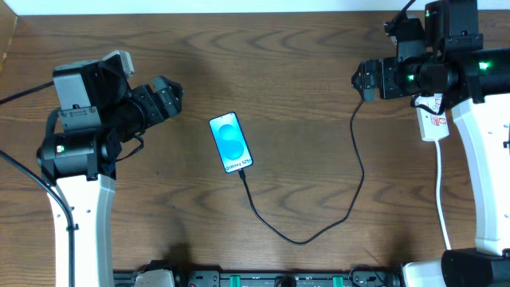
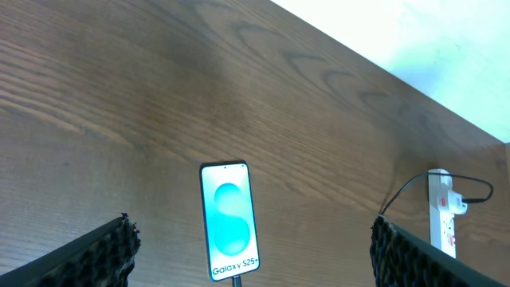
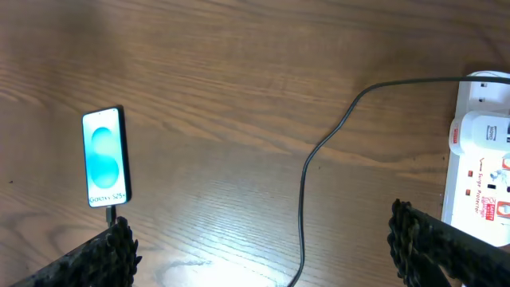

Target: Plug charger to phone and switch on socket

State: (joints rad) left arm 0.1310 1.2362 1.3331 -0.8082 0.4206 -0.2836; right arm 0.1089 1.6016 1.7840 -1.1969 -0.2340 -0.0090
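overhead view: the phone (image 1: 231, 143) lies flat near the middle of the table (image 1: 303, 48), screen up and lit. the black cable (image 1: 301, 240) meets its lower edge, loops toward the front and climbs to the power strip (image 1: 434, 126), which lies at the right side, partly under the right arm. the left gripper (image 1: 173, 93) hangs well apart from the phone and holds nothing. the right gripper (image 1: 362, 80) is near the power strip, also empty.

left wrist view: both fingers (image 2: 96, 255) stand wide apart at the lower corners, and the phone shows between them but further away. the power strip is small at the far right.

right wrist view: the fingers here are spread wide too, with nothing between them. the white adapter (image 3: 488, 131) sits in the power strip and the black cable leaves from it. the plug seems already in the phone, so i judge that only the switch remains. which red mark is the switch, i cannot tell. to do it well, the right gripper should bring its fingers together first, come straight down on the switch with the tip, and press gently, so the power strip does not slide and pull the black cable out of the phone.
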